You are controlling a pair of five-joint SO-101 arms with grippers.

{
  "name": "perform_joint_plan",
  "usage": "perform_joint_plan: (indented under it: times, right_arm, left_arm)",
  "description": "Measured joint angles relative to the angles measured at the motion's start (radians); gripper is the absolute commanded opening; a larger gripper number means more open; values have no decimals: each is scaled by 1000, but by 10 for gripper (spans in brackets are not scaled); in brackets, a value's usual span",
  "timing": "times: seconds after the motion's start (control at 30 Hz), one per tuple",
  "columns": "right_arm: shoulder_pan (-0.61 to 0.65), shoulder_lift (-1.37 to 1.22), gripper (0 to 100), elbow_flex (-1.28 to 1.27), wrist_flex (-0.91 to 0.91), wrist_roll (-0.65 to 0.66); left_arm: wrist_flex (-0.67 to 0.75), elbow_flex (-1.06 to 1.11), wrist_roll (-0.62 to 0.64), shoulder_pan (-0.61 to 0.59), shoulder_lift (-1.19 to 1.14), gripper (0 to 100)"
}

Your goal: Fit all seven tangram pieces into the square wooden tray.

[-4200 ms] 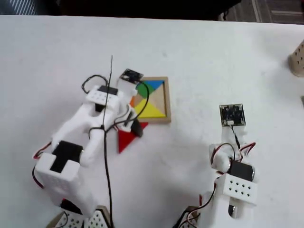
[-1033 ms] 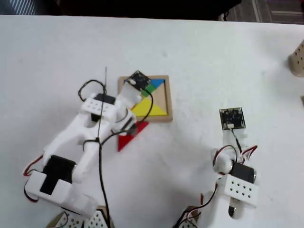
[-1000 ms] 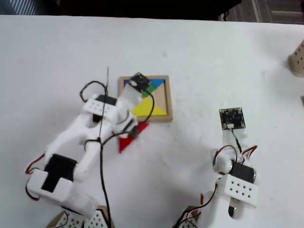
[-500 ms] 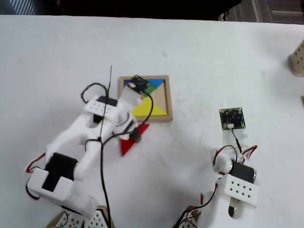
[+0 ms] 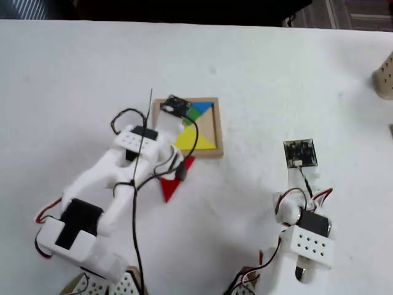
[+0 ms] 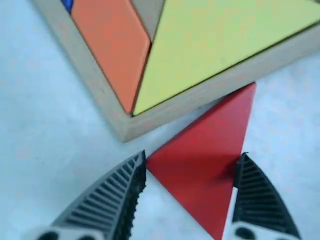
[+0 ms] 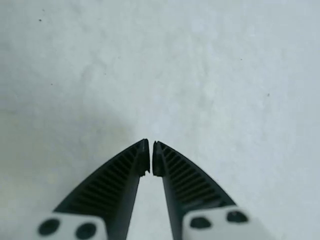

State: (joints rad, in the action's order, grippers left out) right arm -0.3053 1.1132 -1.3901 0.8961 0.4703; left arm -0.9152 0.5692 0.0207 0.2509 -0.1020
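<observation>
The square wooden tray lies mid-table with yellow, green and blue pieces in it. In the left wrist view an orange piece sits beside the yellow one, inside the tray's rim. A red triangle lies flat on the table just outside the tray's near corner. My left gripper is shut on the red triangle, one finger on each side of it. My right gripper is shut on nothing over bare table.
The right arm stands folded near the front right edge, well away from the tray. A tan perforated object stands at the far right edge. White tabletop lies open between the two arms.
The left gripper has shifted a little right and toward the front, turning the red triangle with it so that it points more toward the front. The right arm has kept still.
</observation>
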Motion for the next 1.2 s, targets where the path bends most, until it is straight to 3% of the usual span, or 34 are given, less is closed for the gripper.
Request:
perform_joint_plan:
  times: [1.2]
  right_arm:
    - [0,0,24,0,0,6]
  left_arm:
    - [-31,5,3,3,9,187]
